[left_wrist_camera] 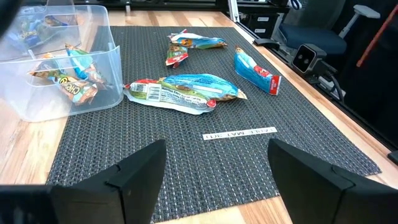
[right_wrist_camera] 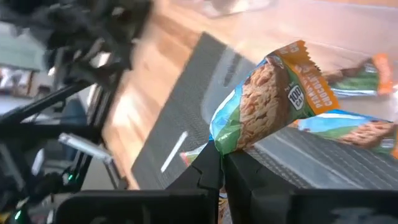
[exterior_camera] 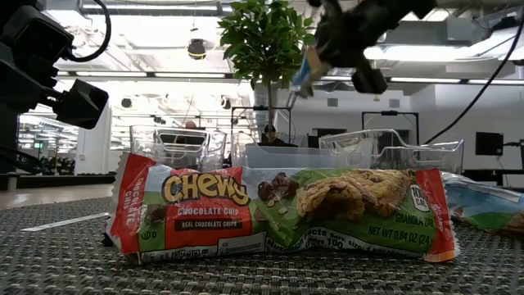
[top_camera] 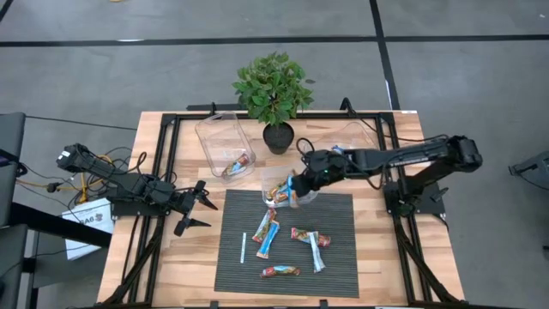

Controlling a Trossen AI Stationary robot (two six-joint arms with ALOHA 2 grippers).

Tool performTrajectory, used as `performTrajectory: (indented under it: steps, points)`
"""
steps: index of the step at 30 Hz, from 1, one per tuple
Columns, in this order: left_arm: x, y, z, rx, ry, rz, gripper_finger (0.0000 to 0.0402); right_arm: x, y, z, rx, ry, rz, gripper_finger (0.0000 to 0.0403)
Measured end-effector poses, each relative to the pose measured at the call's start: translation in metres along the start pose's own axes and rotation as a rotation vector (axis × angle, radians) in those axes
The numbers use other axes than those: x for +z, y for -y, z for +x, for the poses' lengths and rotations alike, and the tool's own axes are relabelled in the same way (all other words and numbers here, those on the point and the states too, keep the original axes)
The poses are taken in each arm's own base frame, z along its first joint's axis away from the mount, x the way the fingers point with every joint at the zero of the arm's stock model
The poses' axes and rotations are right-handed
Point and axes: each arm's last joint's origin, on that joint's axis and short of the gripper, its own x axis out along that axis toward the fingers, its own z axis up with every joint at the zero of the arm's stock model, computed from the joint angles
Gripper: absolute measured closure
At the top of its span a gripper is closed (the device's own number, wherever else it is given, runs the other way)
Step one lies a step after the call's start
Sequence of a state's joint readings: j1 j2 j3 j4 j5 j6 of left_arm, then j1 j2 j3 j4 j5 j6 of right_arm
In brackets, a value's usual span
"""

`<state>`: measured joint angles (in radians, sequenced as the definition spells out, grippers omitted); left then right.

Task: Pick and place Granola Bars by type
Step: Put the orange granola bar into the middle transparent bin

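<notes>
Gripping one granola bar (right_wrist_camera: 273,99) in my clenched right gripper (top_camera: 296,190) above the mat's (top_camera: 339,257) far edge, beside a clear bin (top_camera: 225,142) and plant (top_camera: 273,90); other bars (top_camera: 287,245) lie below. Left gripper (top_camera: 196,210) waits released at the table's left edge.

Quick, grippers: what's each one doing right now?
Left gripper: open, empty, at the mat's left edge.
Right gripper: shut on a granola bar, lifted above the mat.

Tabletop clutter beside the sorting work

A potted plant (top_camera: 274,93) stands at the wooden tabletop's (top_camera: 193,266) far edge between two clear bins (top_camera: 225,142); a white stick (top_camera: 244,247) lies on the dark mat (top_camera: 336,223).
</notes>
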<state>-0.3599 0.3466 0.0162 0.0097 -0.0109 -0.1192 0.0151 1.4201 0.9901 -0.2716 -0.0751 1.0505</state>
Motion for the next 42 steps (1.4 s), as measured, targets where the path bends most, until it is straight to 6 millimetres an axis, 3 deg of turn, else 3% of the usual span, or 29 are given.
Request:
performTrajectory:
  steps: [11,18,33,42]
  points:
    - [0.0,0.0,0.0,0.001,0.001,0.0,0.0127,0.017,0.018,0.035,-0.033,0.036,0.208,0.0403]
    - [0.0,0.0,0.0,0.0,0.001,0.0,0.0127,0.013,0.024,0.053,-0.073,0.067,0.373,0.0403]
    - [0.0,0.0,0.0,0.001,0.0,0.0,0.0127,-0.015,0.023,0.048,-0.254,0.265,0.638,0.0403]
    - [0.0,0.0,0.0,0.0,0.0,0.0,0.0127,-0.021,0.022,0.047,-0.268,0.281,0.66,0.0403]
